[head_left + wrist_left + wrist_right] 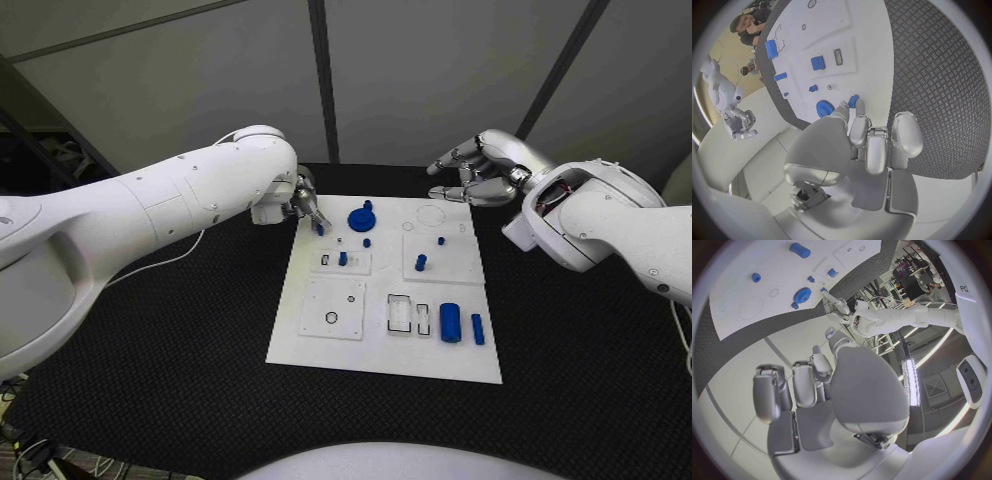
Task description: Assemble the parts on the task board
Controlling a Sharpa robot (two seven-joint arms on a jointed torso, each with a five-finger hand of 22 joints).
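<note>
left hand pinches blue part on task board.

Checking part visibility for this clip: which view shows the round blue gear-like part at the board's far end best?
The head view: the round blue part sits unobstructed near the far edge of the task board, in context with the other parts. The left wrist view shows it just beyond the left hand. The right wrist view shows it small and far off.

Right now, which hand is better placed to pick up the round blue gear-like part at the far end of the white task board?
Probably the left hand: its fingers sit at the board's far-left corner beside the round blue gear-like part. The right hand hovers curled beyond the white task board.
</note>
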